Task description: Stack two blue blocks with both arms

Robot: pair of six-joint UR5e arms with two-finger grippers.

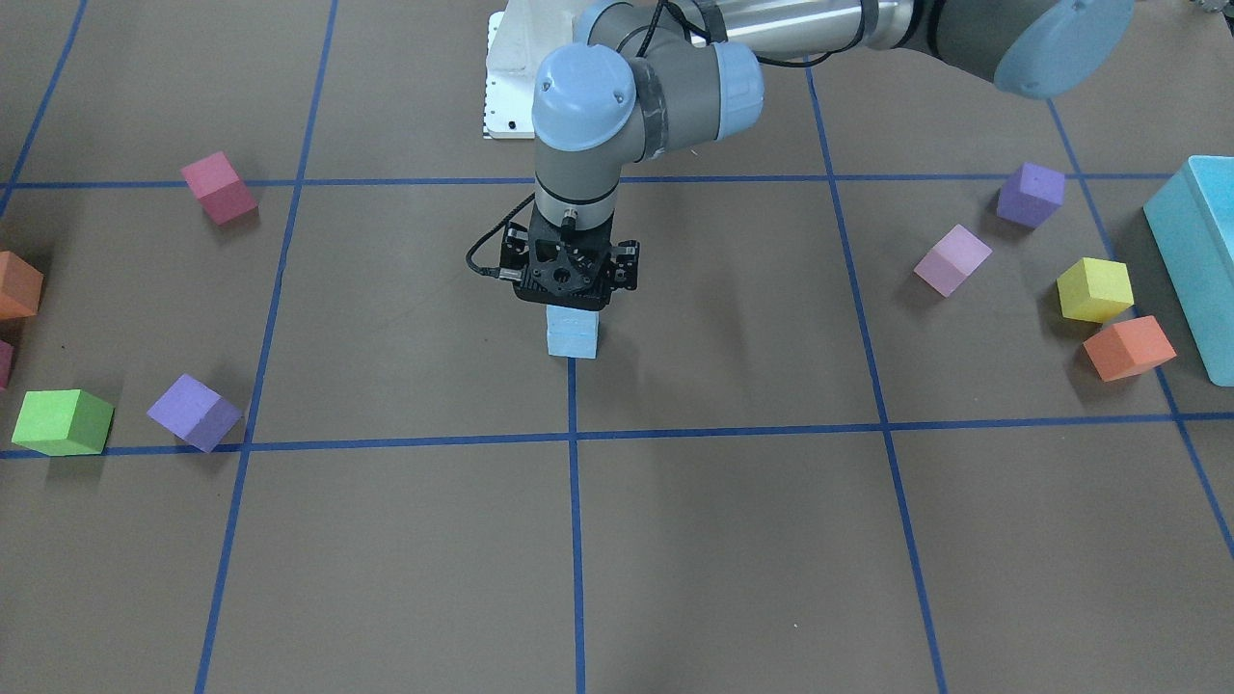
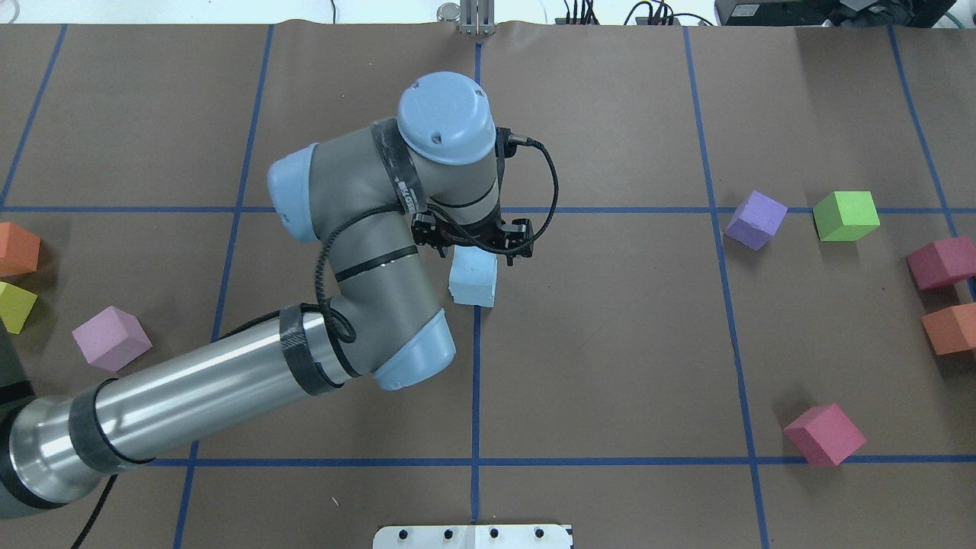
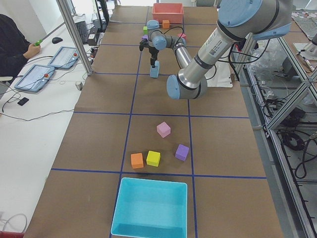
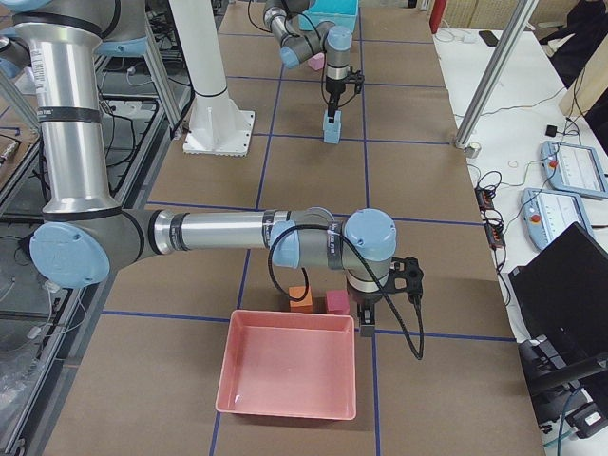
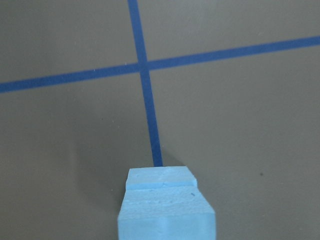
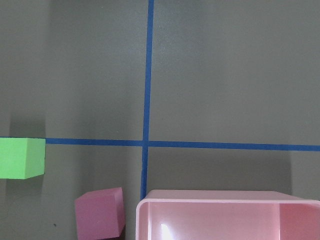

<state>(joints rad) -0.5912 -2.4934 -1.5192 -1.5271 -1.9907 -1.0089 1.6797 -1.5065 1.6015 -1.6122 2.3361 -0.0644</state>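
Two stacked blue blocks stand at the table's centre on a blue tape line, also in the overhead view (image 2: pixel 473 276). The side views show a two-block blue column (image 3: pixel 154 72) (image 4: pixel 332 131). In the left wrist view the upper block (image 5: pixel 167 215) sits on the lower one (image 5: pixel 159 176), slightly offset. My left gripper (image 1: pixel 571 294) (image 2: pixel 474 245) is directly over the column, its fingers hidden under its body, and I cannot tell if it is open or shut. My right gripper (image 4: pixel 367 325) hangs by the pink bin, and I cannot tell if it is open.
Coloured cubes lie at both ends of the table: purple (image 1: pixel 1031 194), lilac (image 1: pixel 952 259), yellow (image 1: pixel 1093 289), orange (image 1: pixel 1128 348), green (image 1: pixel 62 421), purple (image 1: pixel 194 413), pink (image 1: pixel 220 188). There is a turquoise bin (image 1: pixel 1200 251) at my left end and a pink bin (image 4: pixel 285 370) at my right end.
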